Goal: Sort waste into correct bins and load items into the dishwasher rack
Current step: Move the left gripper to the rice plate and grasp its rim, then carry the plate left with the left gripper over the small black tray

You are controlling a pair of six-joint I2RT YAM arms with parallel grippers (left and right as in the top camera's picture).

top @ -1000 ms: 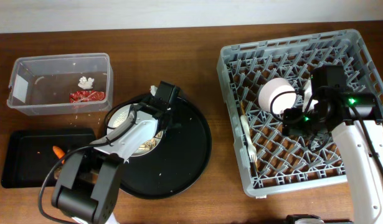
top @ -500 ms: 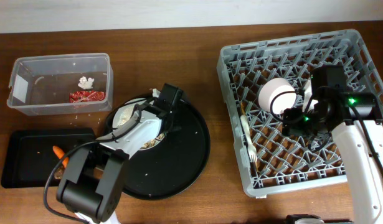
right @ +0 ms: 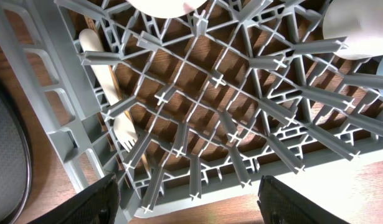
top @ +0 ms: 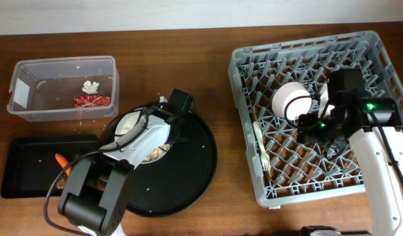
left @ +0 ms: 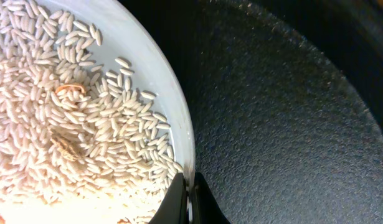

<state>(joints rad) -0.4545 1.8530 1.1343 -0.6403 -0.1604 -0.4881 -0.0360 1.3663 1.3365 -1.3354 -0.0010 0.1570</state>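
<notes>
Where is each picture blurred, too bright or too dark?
Left wrist view: the rice is sharp, the plate is overexposed toward the bottom left, the left gripper is dark. Right wrist view: the dishwasher rack is sharp. Overhead view: even light.

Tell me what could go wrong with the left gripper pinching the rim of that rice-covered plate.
1. The left gripper holds the plate only by one thin edge, so the plate might slip or swing when lifted.
2. Loose rice covers it; any early tilt could spill grains onto the round black tray instead of the shallow black tray.
</notes>
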